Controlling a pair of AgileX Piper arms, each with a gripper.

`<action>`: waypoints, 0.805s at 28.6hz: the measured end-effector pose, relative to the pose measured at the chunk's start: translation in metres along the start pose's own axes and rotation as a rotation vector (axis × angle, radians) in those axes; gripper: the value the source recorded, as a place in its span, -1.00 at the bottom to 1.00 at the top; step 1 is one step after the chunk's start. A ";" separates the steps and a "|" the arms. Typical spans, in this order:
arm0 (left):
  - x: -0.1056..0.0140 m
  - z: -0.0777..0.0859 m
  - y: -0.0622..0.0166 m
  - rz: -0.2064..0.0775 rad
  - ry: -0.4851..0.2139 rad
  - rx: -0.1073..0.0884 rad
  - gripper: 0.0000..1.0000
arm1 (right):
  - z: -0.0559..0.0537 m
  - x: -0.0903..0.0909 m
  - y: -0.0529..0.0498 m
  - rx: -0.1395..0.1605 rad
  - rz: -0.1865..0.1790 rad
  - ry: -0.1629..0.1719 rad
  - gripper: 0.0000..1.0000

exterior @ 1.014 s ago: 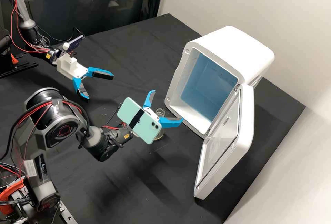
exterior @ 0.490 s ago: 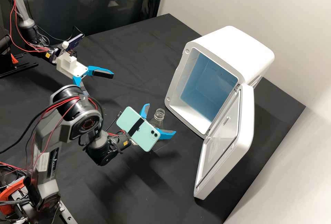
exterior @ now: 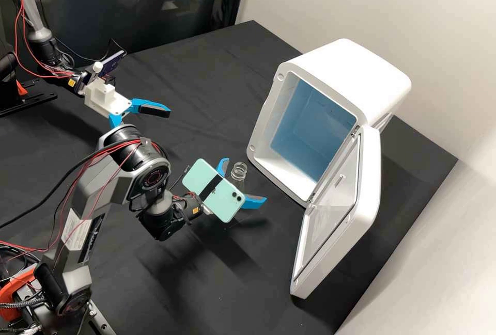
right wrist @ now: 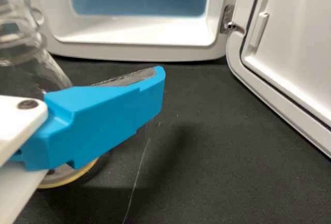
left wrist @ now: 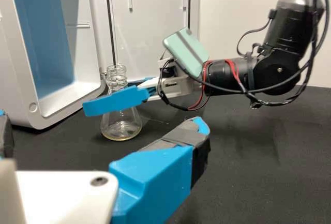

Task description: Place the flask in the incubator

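Observation:
A clear empty glass flask (exterior: 238, 172) stands upright on the black bench just in front of the open incubator (exterior: 356, 74). My right gripper (exterior: 237, 184) is open, low over the bench, with one blue finger on each side of the flask. The left wrist view shows the flask (left wrist: 121, 114) with one right finger (left wrist: 116, 101) crossing in front of it. In the right wrist view the flask (right wrist: 23, 61) sits close beside a finger (right wrist: 111, 107). My left gripper (exterior: 136, 118) hangs open and empty at the back left, well away from the flask.
The white incubator has a blue inside (exterior: 310, 123), and its door (exterior: 338, 211) is swung wide open towards the front right. A mint-green phone (exterior: 214, 190) is strapped on the right wrist. The bench's right edge (exterior: 413, 206) runs close behind the incubator.
The right arm has lowered almost straight down, which brought its open fingers down on either side of the flask. The left arm has hardly moved.

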 end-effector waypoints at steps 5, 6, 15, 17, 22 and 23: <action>0.000 0.000 0.0000 0.000 0.000 0.000 1.00 | 0.002 0.006 -0.004 0.002 -0.007 -0.013 1.00; 0.000 0.000 0.0000 0.000 0.000 0.000 1.00 | 0.002 0.006 -0.005 0.004 -0.005 -0.015 1.00; 0.000 0.000 0.0009 0.004 -0.001 0.001 1.00 | 0.000 0.008 -0.006 0.005 -0.010 -0.021 -1.00; 0.000 0.000 0.0013 0.005 -0.001 0.002 1.00 | 0.000 0.008 -0.006 0.005 -0.010 -0.022 -1.00; 0.000 0.000 0.0013 0.005 -0.001 0.002 1.00 | 0.000 0.008 -0.006 0.005 -0.010 -0.022 -1.00; 0.000 0.000 0.0013 0.005 -0.001 0.002 1.00 | 0.000 0.008 -0.006 0.005 -0.010 -0.022 -1.00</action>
